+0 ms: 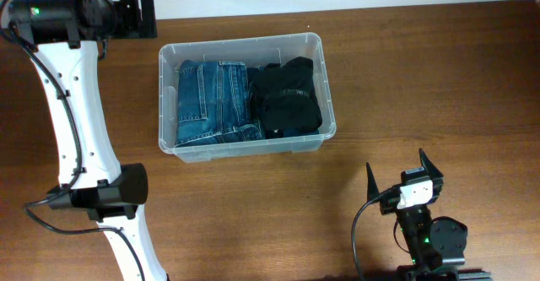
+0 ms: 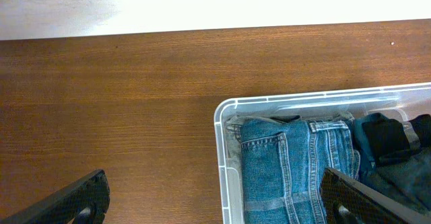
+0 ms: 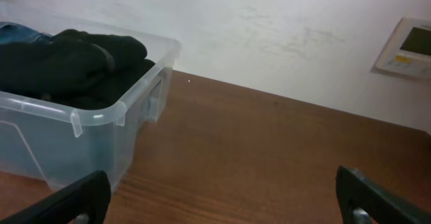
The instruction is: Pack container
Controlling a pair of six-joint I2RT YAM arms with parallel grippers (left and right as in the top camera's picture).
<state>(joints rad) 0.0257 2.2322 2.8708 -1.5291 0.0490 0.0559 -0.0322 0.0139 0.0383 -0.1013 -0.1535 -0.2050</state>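
Container (image 1: pixel 245 149), a clear plastic tub, is seen on the wooden table (image 1: pixel 422 78) slightly toward 12 o'clock from the middle of the overhead view. It is filled by two folded garments: blue jeans (image 1: pixel 207 99) at the 9 o'clock side and a black garment (image 1: pixel 287 95) at the 3 o'clock side, the two touching. The left gripper (image 1: pixel 137 17) is held at 10 o'clock from the container, near its corner and apart from it. In the left wrist view, its fingers (image 2: pixel 74 200) are spread wide and nothing is held. The right gripper (image 1: pixel 395 159) is found at 5 o'clock from the tub, well apart. Its fingers (image 3: pixel 74 200) are likewise spread, released and empty. In the right wrist view a white wall panel (image 3: pixel 407 49) is visible at 2 o'clock.
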